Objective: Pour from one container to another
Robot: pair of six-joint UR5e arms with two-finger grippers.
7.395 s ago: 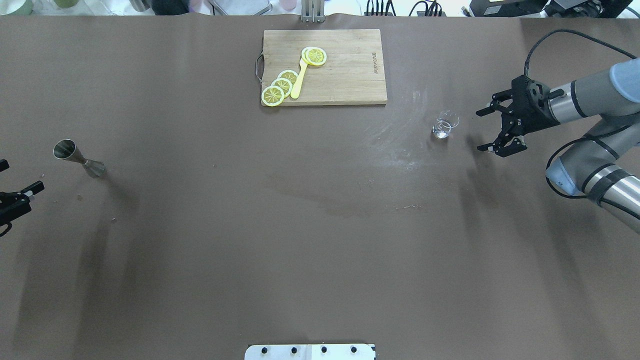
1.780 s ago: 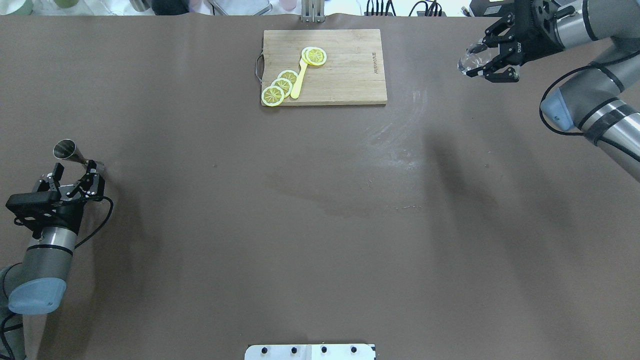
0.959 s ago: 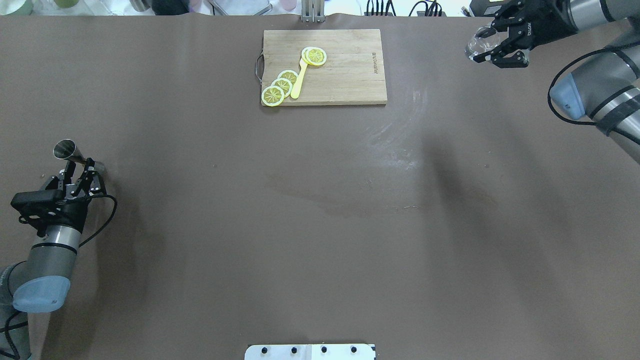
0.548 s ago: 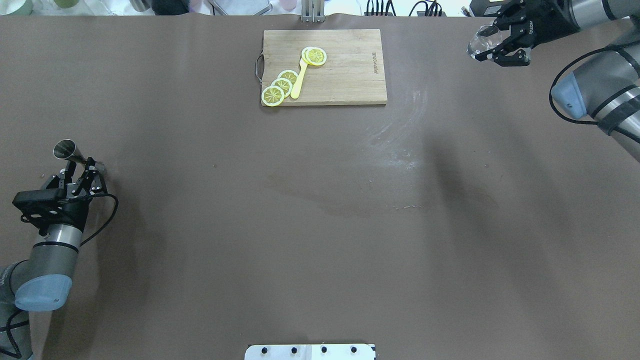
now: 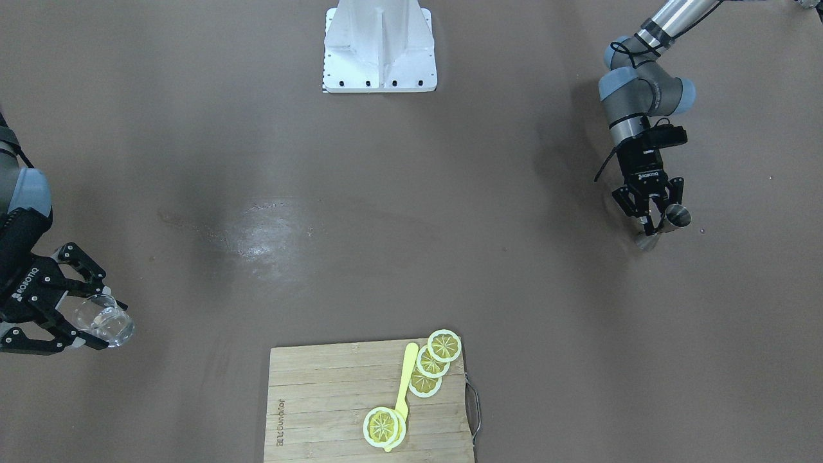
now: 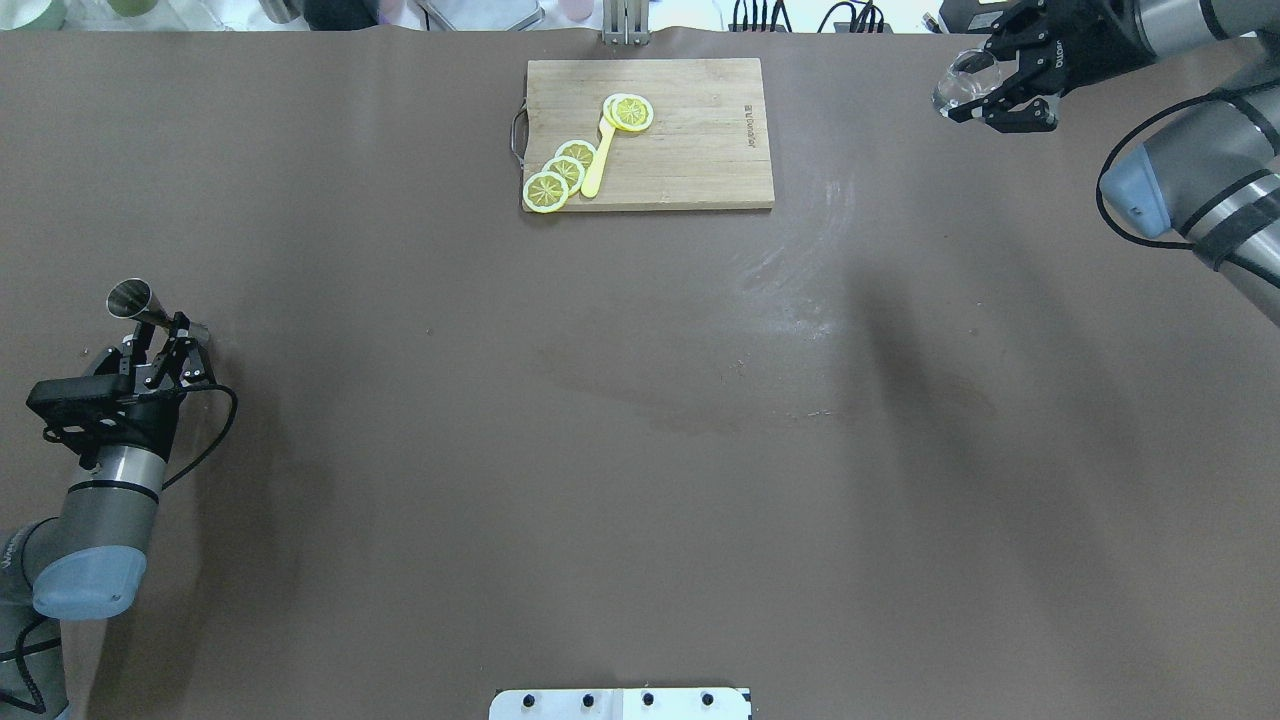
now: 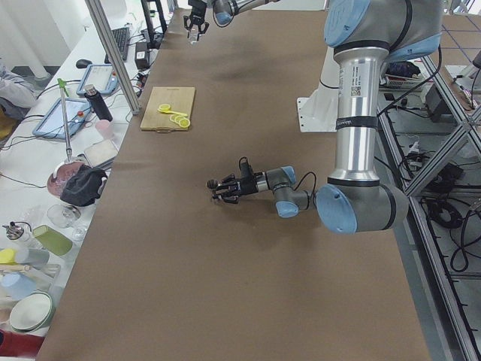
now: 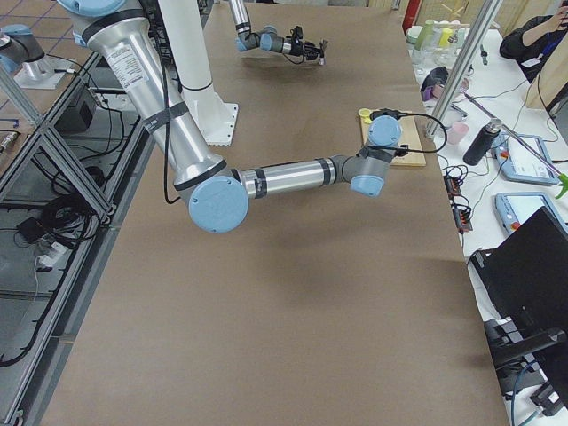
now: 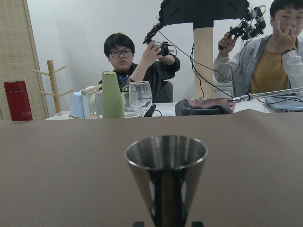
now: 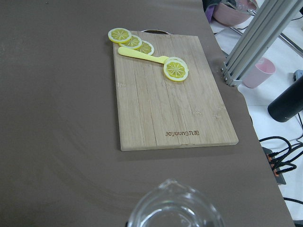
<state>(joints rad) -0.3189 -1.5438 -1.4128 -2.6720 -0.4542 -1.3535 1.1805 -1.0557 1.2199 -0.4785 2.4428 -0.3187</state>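
Left gripper [image 6: 163,328] is closing around the jigger [image 6: 130,298] at its thin middle, jigger standing on the worktop [image 6: 640,450] | right gripper [image 5: 114,328] is gripping the glass [image 5: 105,323], holding it in the air.

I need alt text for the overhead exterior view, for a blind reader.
Left gripper closing on the steel jigger at the left edge; right gripper holds the clear glass cup aloft, far right. Cutting board with lemon slices at far centre.
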